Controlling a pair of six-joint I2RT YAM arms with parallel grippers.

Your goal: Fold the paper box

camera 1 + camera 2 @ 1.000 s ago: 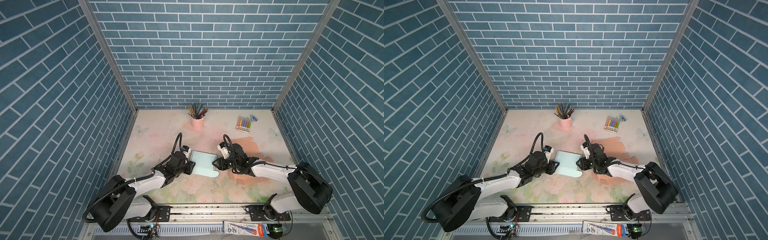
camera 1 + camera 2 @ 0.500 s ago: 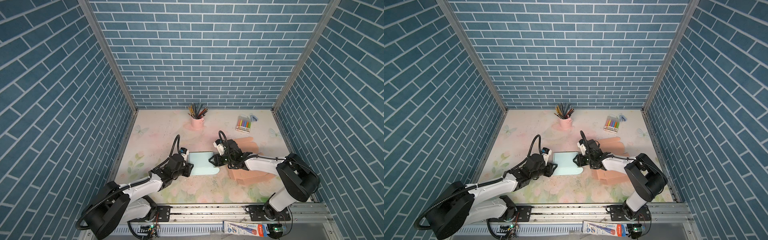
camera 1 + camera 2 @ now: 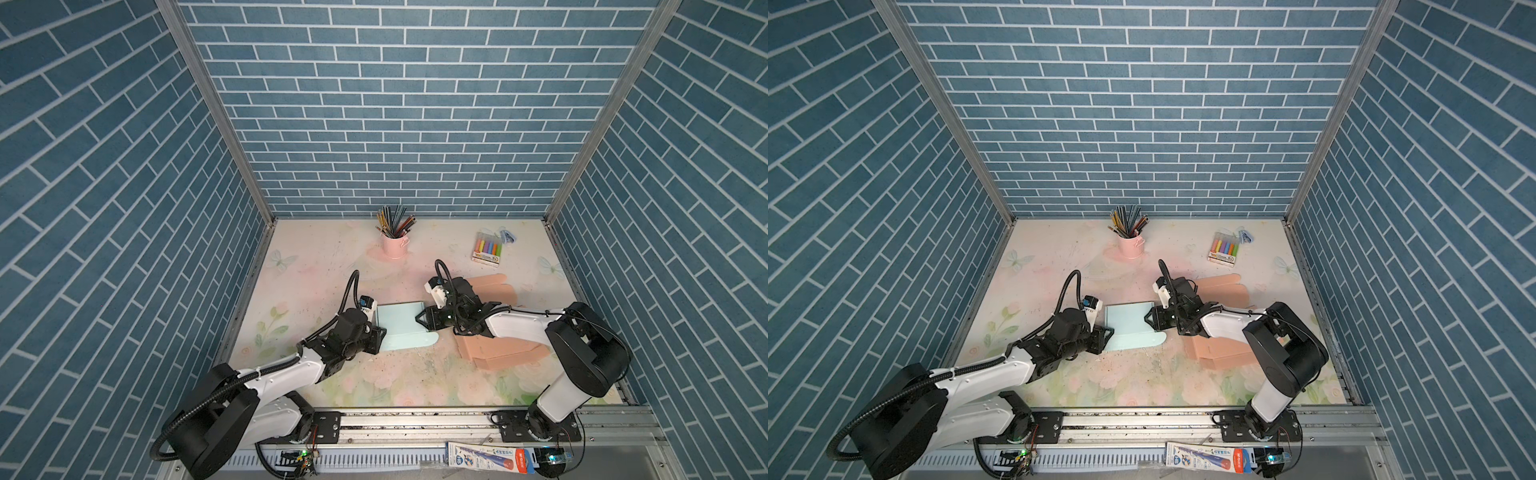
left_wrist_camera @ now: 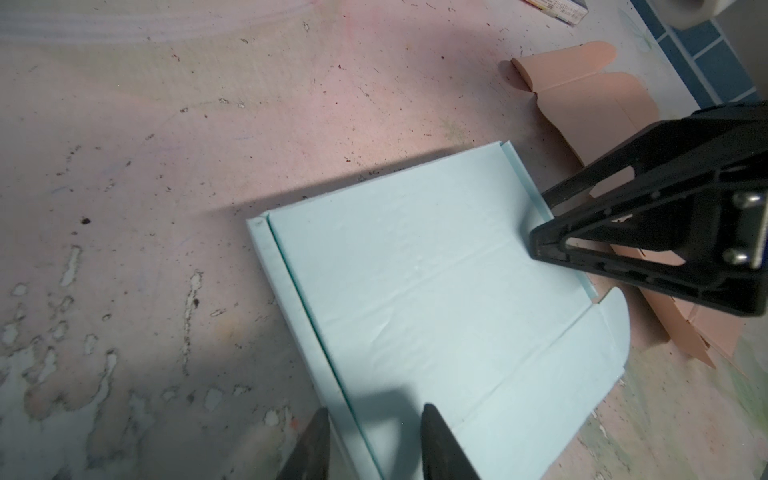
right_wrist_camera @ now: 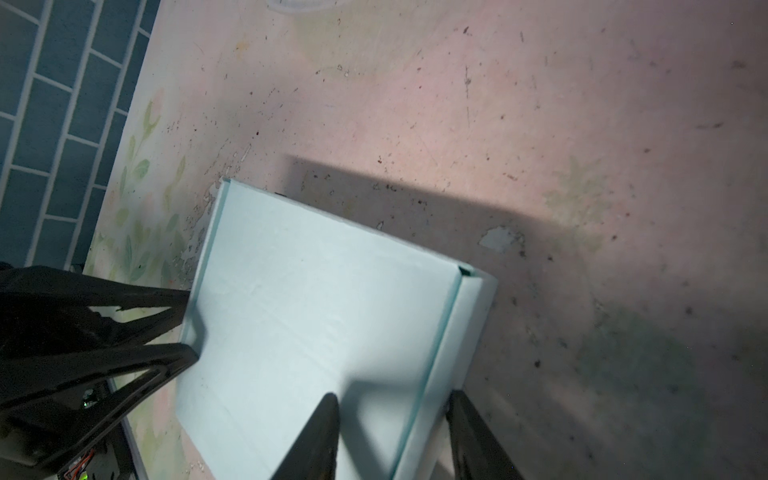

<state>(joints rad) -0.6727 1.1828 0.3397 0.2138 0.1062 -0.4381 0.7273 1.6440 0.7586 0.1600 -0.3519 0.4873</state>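
Left gripper [image 4: 374,409] and right gripper [image 5: 394,395], jaws apart, each straddle one side of your box [image 3: 401,328], which lies between them.

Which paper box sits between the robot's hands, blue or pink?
The light blue box, flat between the left end effector and the right end effector; the peach-pink boxes lie off to the right.

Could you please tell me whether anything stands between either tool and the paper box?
Nothing visible does: the left tool and right tool each straddle a side wall of the paper box.
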